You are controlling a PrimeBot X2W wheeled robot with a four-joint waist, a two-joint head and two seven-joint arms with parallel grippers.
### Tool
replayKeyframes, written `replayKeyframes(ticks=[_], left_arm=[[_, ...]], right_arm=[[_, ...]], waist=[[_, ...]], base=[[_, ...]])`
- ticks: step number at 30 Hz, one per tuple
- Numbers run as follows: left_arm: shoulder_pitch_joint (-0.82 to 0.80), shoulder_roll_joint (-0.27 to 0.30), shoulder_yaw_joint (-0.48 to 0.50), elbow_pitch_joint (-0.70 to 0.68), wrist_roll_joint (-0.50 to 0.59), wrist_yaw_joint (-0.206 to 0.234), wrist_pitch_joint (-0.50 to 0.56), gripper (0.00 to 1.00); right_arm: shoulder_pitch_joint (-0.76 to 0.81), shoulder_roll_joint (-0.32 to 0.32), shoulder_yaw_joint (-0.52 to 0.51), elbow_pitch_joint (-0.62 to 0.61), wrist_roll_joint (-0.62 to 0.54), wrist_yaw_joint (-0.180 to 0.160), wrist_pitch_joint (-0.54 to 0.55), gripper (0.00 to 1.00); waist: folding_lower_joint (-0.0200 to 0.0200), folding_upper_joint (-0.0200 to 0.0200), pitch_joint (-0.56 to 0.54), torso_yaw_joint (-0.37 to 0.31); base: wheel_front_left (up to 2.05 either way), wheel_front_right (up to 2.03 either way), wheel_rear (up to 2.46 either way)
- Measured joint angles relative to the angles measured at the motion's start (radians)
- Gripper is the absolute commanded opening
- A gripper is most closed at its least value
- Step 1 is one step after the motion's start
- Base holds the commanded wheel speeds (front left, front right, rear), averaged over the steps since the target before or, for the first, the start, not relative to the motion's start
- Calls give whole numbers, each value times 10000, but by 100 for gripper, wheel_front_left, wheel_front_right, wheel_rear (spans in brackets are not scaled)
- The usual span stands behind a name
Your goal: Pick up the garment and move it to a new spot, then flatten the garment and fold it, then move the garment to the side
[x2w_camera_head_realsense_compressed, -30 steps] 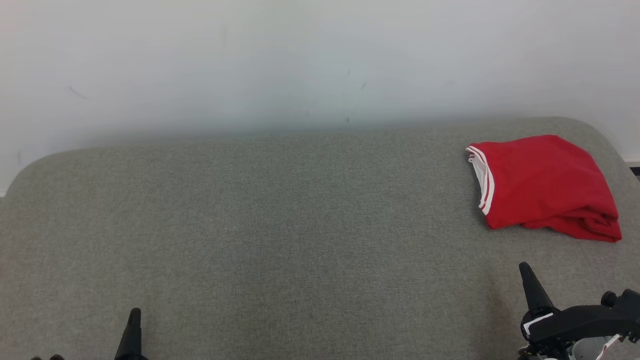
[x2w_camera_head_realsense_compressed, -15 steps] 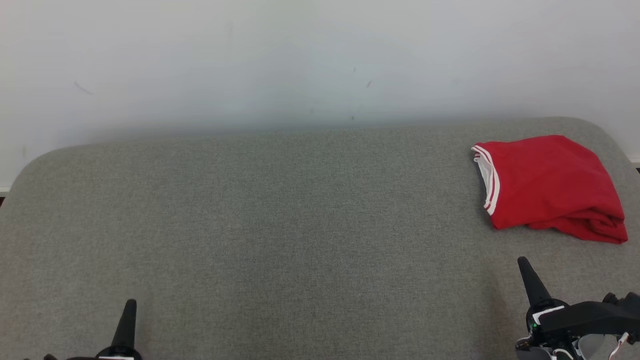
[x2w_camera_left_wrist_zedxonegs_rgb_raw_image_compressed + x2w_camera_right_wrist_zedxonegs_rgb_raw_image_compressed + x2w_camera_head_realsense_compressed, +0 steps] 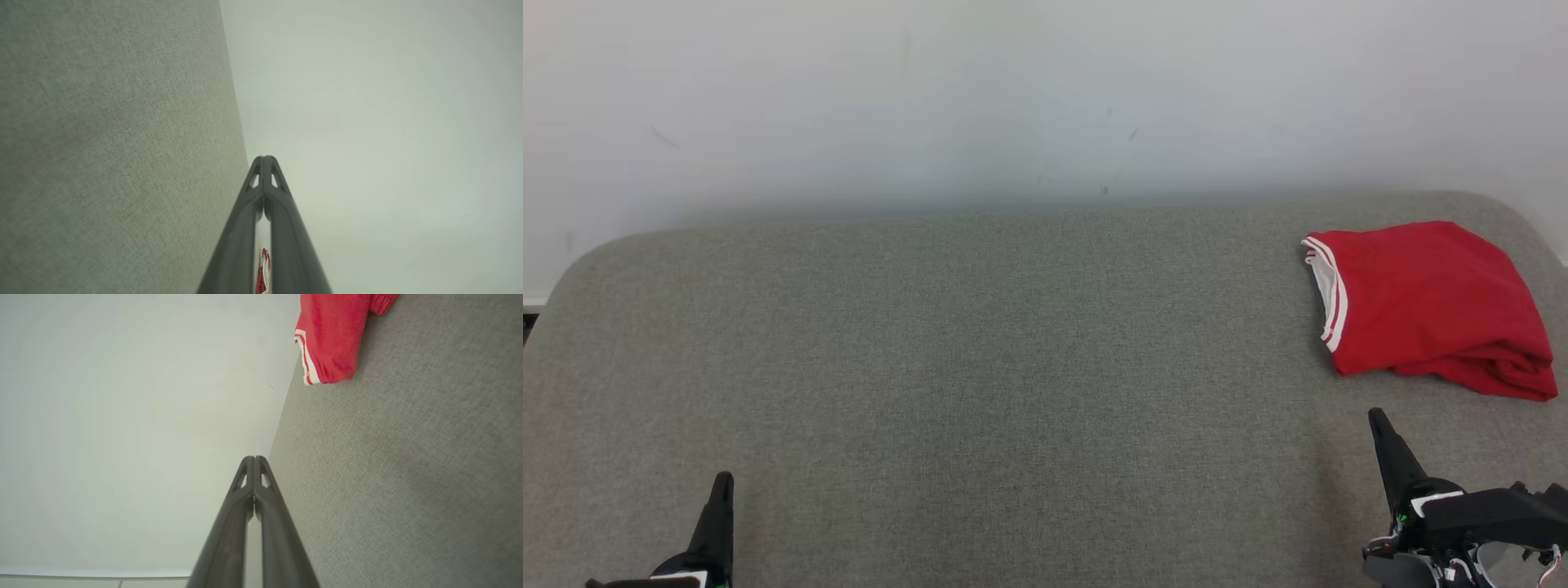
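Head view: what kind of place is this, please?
Probably an indoor test room: a broad grey fabric-covered surface, like a bed, against a bare white wall, with one folded red garment on it.

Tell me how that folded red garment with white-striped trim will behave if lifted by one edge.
Probably floppy: the folded red garment with white-striped trim shows soft wrinkles and a bunched edge, so a one-edge lift would likely unfold it. Likely light: thin cloth. Pushed, it would probably bunch rather than slide, since the grey woven fabric surface looks textured.
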State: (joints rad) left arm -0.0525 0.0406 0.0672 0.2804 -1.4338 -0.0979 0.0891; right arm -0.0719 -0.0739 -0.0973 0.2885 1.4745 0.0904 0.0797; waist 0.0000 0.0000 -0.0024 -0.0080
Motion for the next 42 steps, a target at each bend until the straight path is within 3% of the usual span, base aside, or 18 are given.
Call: replayKeyframes(ticks=[10,42], left_arm=[[-225,-15,226,178,-1578,-259,221,0],[-236,-23,228,188,-1601,-261,221,0]], right_arm=[[-41,265,-347,71,1216,255,349,0],[-180,286,-351,82,1269,299,349,0]], waist=[[0,0,41,80],[0,0,41,80]], base=[[0,0,0],[0,0,0]])
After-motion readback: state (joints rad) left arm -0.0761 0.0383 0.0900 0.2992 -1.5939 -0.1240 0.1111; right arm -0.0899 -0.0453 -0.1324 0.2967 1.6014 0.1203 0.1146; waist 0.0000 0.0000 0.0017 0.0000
